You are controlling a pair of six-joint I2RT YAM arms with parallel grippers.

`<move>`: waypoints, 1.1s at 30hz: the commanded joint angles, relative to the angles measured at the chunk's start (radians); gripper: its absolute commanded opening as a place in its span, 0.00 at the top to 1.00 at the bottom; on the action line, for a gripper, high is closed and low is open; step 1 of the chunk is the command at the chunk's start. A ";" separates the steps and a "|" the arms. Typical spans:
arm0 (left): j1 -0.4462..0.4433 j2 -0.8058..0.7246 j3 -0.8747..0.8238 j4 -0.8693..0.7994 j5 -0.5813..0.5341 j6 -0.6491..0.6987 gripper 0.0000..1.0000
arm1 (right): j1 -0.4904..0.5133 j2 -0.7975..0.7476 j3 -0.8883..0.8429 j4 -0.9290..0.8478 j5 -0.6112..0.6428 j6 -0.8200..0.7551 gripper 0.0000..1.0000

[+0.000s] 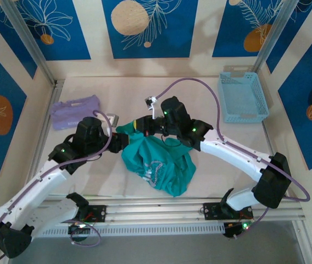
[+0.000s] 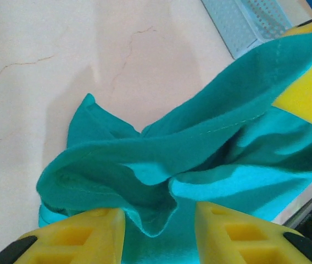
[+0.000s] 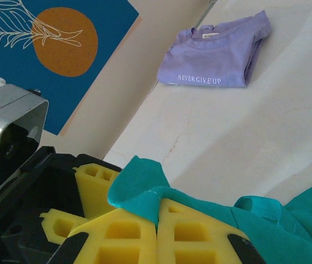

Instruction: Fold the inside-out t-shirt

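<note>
**One slogan reads clearly: "NEVER GIVE UP"**

The only legible words are "NEVER GIVE UP", in pale capitals across the front of the folded lavender t-shirt (image 3: 216, 52). In the right wrist view that shirt lies on the table (image 3: 266, 137), well ahead of the right gripper (image 3: 157, 220) and off to the right of its fingertips. A small white neck label (image 3: 207, 34) sits in the shirt's collar, above the slogan; its print is too small to read. The teal inside-out t-shirt (image 1: 167, 154) carries a faint pale print (image 1: 155, 168) on the cloth spread nearward from the right gripper. It is blurred, and no letter can be made out.
</note>
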 commanded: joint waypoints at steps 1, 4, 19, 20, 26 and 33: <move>-0.005 0.012 0.036 0.007 -0.010 0.026 0.61 | 0.006 -0.032 0.013 0.022 0.021 -0.012 1.00; -0.006 0.026 0.039 0.011 0.016 0.028 0.60 | 0.006 -0.030 0.015 0.021 0.023 -0.013 1.00; -0.005 0.079 0.061 0.060 -0.015 0.040 0.77 | 0.012 -0.031 0.007 0.028 0.021 -0.007 1.00; -0.004 0.084 0.062 0.063 -0.012 0.042 0.80 | 0.012 -0.034 0.006 0.027 0.025 -0.008 1.00; 0.006 0.051 0.060 0.062 0.066 0.061 1.00 | 0.000 -0.030 0.022 -0.023 0.119 -0.069 1.00; 0.084 -0.053 0.065 -0.015 0.148 0.078 1.00 | -0.044 -0.091 0.023 -0.147 0.098 -0.224 0.73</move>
